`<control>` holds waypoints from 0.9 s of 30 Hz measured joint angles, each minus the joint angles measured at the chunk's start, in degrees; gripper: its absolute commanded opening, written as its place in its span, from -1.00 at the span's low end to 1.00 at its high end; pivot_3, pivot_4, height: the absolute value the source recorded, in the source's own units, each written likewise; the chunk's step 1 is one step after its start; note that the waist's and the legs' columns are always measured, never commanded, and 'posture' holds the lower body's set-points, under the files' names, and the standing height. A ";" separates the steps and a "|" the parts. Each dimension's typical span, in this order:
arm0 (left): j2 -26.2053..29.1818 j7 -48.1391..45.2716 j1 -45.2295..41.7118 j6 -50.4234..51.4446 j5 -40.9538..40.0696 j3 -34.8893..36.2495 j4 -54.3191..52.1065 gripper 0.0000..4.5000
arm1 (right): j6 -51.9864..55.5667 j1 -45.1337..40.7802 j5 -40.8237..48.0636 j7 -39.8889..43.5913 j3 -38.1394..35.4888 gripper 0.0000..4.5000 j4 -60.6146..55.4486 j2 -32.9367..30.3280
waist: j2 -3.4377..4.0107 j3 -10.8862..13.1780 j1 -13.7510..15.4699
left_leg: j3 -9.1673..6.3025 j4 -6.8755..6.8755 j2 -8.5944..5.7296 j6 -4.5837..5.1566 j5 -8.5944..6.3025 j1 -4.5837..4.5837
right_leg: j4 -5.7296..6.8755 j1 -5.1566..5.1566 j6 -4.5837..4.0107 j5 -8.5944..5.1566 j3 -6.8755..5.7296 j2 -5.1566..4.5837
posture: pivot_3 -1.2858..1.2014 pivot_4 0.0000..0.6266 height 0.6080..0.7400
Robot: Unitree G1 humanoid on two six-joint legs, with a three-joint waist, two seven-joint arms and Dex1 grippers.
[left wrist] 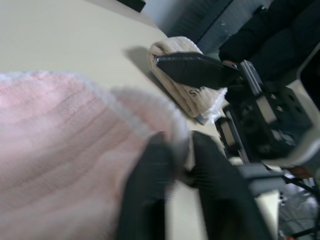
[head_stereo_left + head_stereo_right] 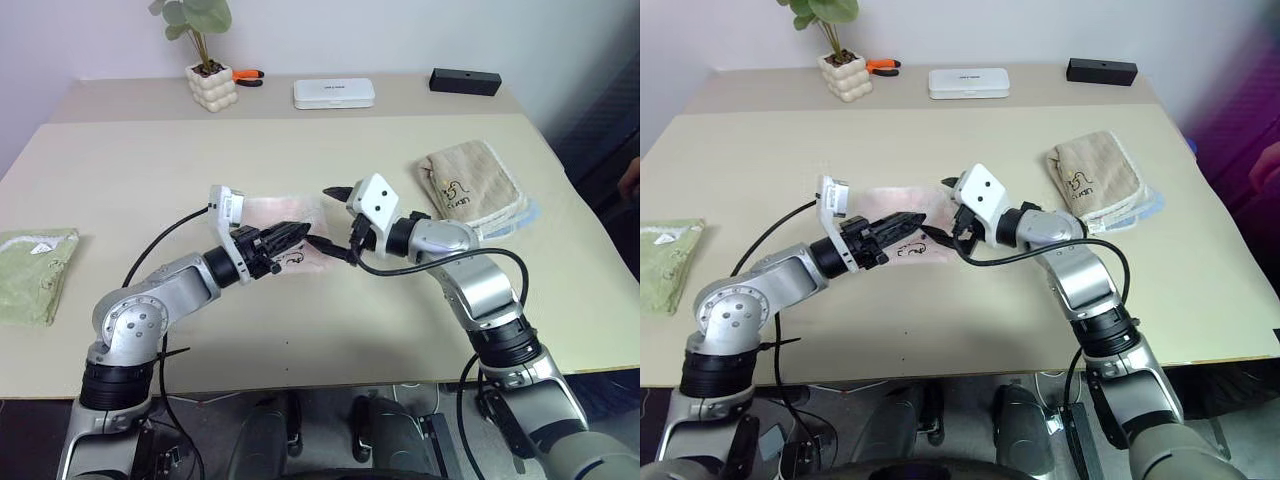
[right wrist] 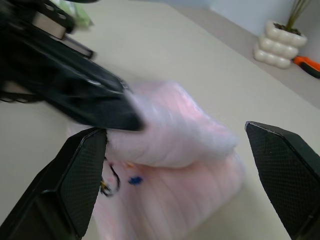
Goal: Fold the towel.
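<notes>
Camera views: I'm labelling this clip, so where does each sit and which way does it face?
Head eyes: on the head, facing forward and down at the table; both arms show.
Left wrist: along the left tool at the pink towel.
Right wrist: along the right tool.
Shared: both wrist views show the towel and the other arm's tool.

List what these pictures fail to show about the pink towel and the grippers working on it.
- Towel: head views, both arms cover its near edge and fold.
- Left gripper: left wrist view, blurred fingers overlap the towel edge; grip unclear.
- Right gripper: open, fingertips cut off by the right wrist view's edge.
</notes>
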 measured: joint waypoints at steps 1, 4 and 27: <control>0.07 0.01 0.39 0.02 -0.46 0.66 -0.70 0.25 | -0.33 0.00 -0.41 0.41 -0.23 1.00 0.27 -1.23 | 0.00 0.00 0.03 | 0.00 0.00 0.00 0.01 0.00 0.00 | -0.01 0.01 0.00 0.00 0.00 -0.01 | 0.03 -0.52 0.89; 0.41 0.07 1.78 -0.23 -2.77 4.79 -2.52 0.48 | -1.63 0.63 -1.06 3.11 -0.54 0.75 0.72 -5.96 | -0.01 0.00 -0.02 | -0.01 0.00 0.00 0.02 -0.01 0.01 | -0.01 0.01 0.00 0.00 -0.01 -0.02 | 0.03 -0.52 0.89; 4.51 -6.23 9.21 -17.07 33.22 -3.84 8.42 -0.52 | 4.34 -1.99 -4.33 -5.78 8.82 -1.00 17.00 11.41 | -0.02 -0.04 -0.10 | 0.16 -0.22 -0.02 -0.05 0.03 -0.02 | 0.04 -0.19 -0.02 0.01 0.08 -0.02 | 0.03 -0.52 0.89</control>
